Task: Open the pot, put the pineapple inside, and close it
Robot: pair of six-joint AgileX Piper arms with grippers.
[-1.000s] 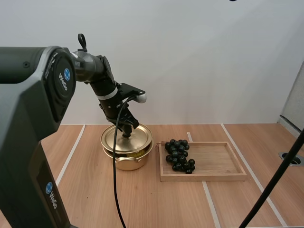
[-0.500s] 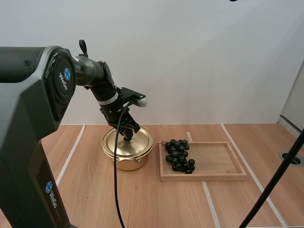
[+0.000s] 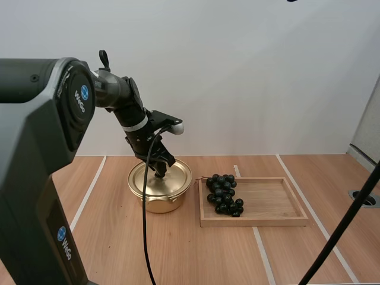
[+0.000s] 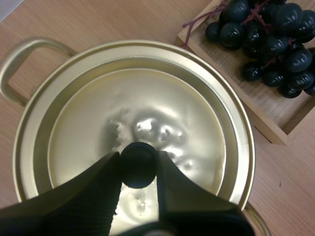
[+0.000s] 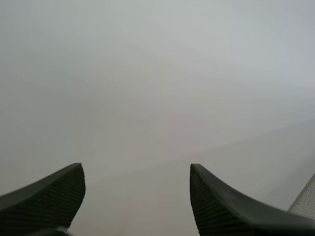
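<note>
A gold pot (image 3: 158,202) stands on the wooden table with its gold lid (image 3: 172,180) lying flat on it. My left gripper (image 3: 159,172) reaches down onto the lid and is shut on the black knob (image 4: 138,169) at its centre, one finger on each side. Seen from the left wrist, the lid (image 4: 147,98) sits square inside the pot's rim, and one pot handle (image 4: 19,54) sticks out to the side. My right gripper (image 5: 135,169) is open, with nothing between its fingers, and faces a plain grey surface.
A shallow wooden tray (image 3: 273,202) lies just right of the pot. A bunch of dark grapes (image 3: 224,193) rests at its left end, close to the pot. From the left wrist, the grapes (image 4: 266,39) and the tray's corner (image 4: 236,93) sit beside the lid.
The lid was raised and tilted over the pot a second ago. It has come down and now sits flat on the rim, with my left gripper still on the knob.
</note>
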